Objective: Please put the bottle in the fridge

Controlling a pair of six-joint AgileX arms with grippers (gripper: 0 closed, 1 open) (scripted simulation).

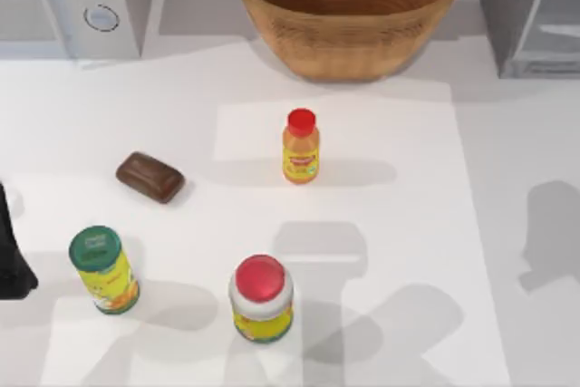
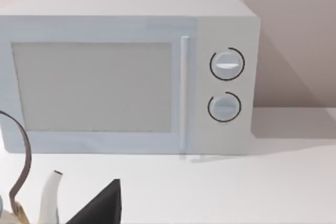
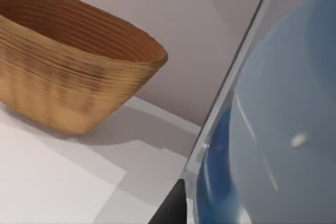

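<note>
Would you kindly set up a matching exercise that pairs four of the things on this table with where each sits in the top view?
Things:
1. microwave
2. basket
3. fridge
4. brown bar

Places:
A. far right corner
B. left of the orange bottle
C. far left corner
D. far edge, middle

Pairs: 1-C, 2-D, 3-A, 4-B
</note>
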